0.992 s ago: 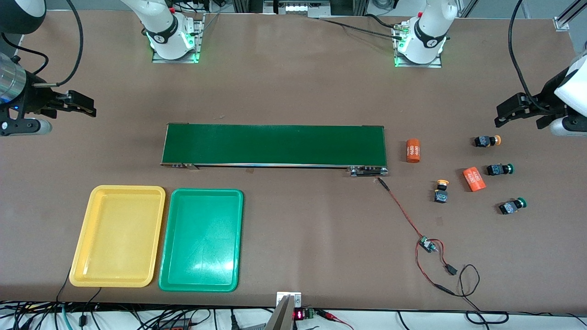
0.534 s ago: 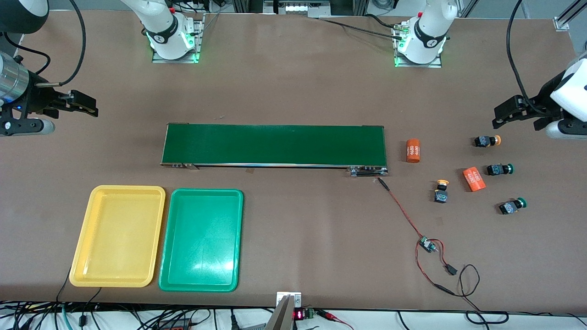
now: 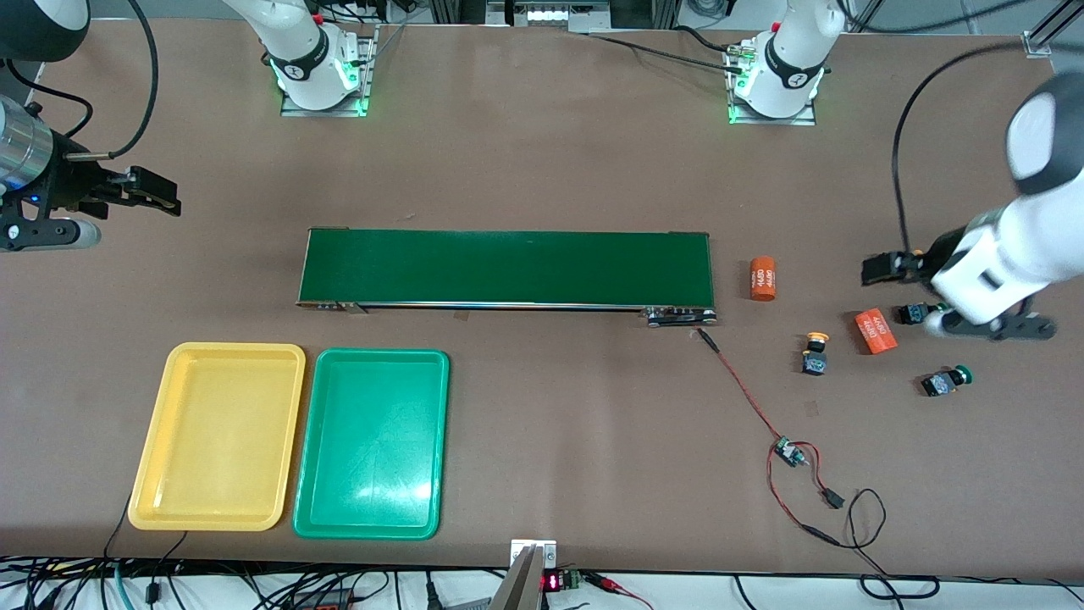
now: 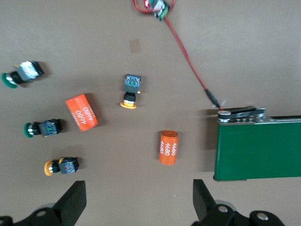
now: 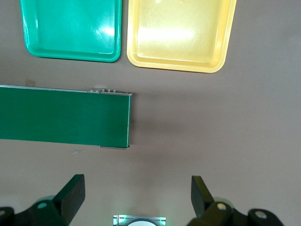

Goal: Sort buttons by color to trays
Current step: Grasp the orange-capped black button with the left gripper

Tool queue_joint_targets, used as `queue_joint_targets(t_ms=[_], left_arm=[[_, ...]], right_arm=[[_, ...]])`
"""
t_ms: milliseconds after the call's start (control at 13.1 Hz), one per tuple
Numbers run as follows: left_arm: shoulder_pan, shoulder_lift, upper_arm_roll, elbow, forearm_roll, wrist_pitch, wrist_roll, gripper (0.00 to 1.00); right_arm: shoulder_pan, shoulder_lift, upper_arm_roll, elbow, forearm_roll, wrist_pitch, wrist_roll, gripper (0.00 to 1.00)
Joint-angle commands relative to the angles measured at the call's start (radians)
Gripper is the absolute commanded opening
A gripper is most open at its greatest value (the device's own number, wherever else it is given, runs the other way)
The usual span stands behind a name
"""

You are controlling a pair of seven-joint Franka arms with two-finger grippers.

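Observation:
The yellow tray [image 3: 218, 436] and the green tray [image 3: 373, 445] lie side by side, empty, nearer the front camera than the conveyor, toward the right arm's end. Four buttons lie toward the left arm's end. One yellow button [image 3: 815, 352] and two green buttons [image 3: 947, 380] [image 3: 915, 313] show there. The second yellow button [image 4: 62, 165] shows in the left wrist view and is mostly hidden in the front view. My left gripper [image 3: 885, 268] [image 4: 137, 202] is open and empty over that yellow button. My right gripper [image 3: 157, 193] [image 5: 136, 195] is open, empty, waiting at the table's edge.
A long dark-green conveyor belt [image 3: 506, 267] lies mid-table. Two orange cylinders with white print [image 3: 763, 279] [image 3: 876, 331] lie among the buttons. A red wire with a small board [image 3: 789, 451] runs from the conveyor's end toward the front edge.
My left arm has swung down and in from the table's edge, so its gripper now hangs over the yellow button farthest from the front camera. The right arm has hardly moved.

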Motion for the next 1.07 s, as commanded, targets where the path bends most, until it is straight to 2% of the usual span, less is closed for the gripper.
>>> queue_joint_targets(t_ms=[0, 229, 305, 458, 763, 992], left_arm=[[-0.024, 0.113, 0.0, 0.049, 0.025, 0.044, -0.002, 1.0], [-0.028, 0.187, -0.002, -0.002, 0.008, 0.122, 0.0, 1.0], [-0.028, 0.181, -0.002, -0.06, 0.008, 0.176, 0.0, 1.0], [-0.036, 0.147, -0.009, -0.211, 0.008, 0.324, 0.0, 1.0], [-0.03, 0.077, -0.028, -0.437, 0.006, 0.513, -0.002, 1.0], [-0.027, 0.018, -0.032, -0.551, 0.006, 0.569, -0.002, 1.0]], right_arm=[[0.004, 0.007, -0.003, 0.022, -0.002, -0.013, 0.0, 1.0], [0.004, 0.007, -0.003, 0.022, -0.002, -0.013, 0.0, 1.0], [0.004, 0.007, -0.003, 0.022, -0.002, -0.013, -0.002, 1.0], [0.004, 0.007, -0.003, 0.022, -0.002, -0.013, -0.002, 1.0], [-0.001, 0.009, -0.004, 0.022, -0.002, -0.012, -0.008, 1.0], [0.0, 0.009, -0.004, 0.022, -0.002, -0.013, -0.01, 1.0]])
